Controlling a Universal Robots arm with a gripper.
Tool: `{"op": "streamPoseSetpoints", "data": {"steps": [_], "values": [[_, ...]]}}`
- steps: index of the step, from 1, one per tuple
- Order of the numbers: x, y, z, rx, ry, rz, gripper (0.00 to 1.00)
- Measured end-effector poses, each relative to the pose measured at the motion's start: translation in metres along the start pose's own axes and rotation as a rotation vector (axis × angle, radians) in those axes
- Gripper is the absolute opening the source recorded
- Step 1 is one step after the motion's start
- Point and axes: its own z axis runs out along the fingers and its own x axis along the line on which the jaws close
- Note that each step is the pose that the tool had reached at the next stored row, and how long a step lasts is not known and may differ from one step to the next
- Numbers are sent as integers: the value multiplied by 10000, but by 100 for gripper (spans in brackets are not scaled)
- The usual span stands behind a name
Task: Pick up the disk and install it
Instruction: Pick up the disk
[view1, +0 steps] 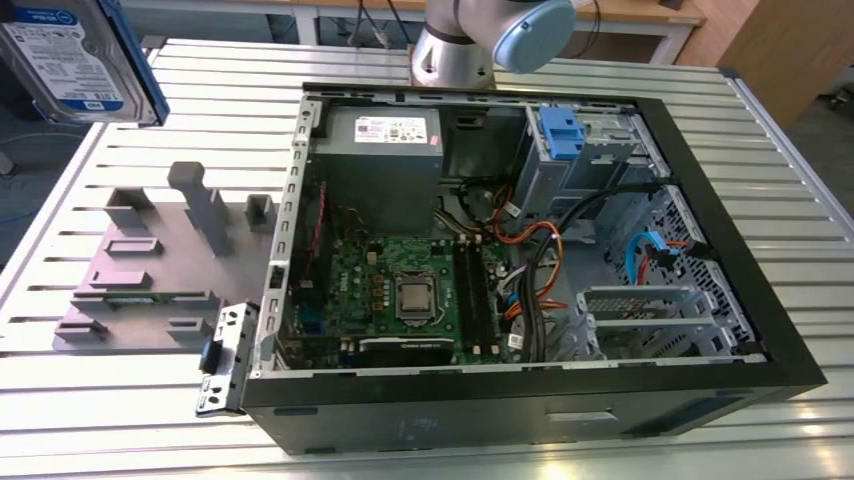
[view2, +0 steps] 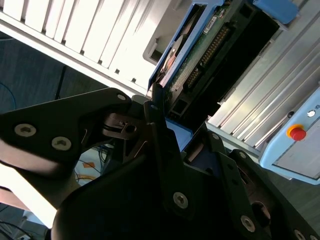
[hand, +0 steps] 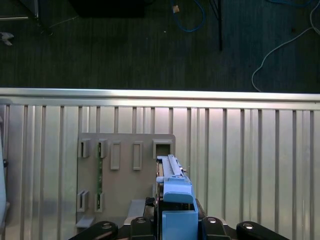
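Note:
The disk (view1: 74, 60), a silver drive with a white-and-blue label in a blue carrier, hangs in the air at the exterior view's upper left, above the table's corner. In the first wrist view the disk (hand: 173, 186) stands edge-on above the grey fixture, and my gripper (hand: 175, 222) is shut on its blue end. The second wrist view shows the green circuit-board underside of the disk (view2: 200, 55) with my gripper (view2: 162, 117) clamped on its near end.
The open computer case (view1: 747, 300) lies on the slatted table (view1: 200, 80). Inside are a drive cage with a blue latch (view1: 561, 135), a grey power supply (view1: 380, 150) and cables. A grey holding fixture (view1: 160, 260) sits at the case's left. A pendant with a red button (view2: 297, 133) is nearby.

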Motion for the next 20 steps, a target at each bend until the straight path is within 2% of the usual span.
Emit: {"op": "streamPoseSetpoints", "data": {"steps": [20], "values": [[-1,1,-54,-1,1,0,37]]}}
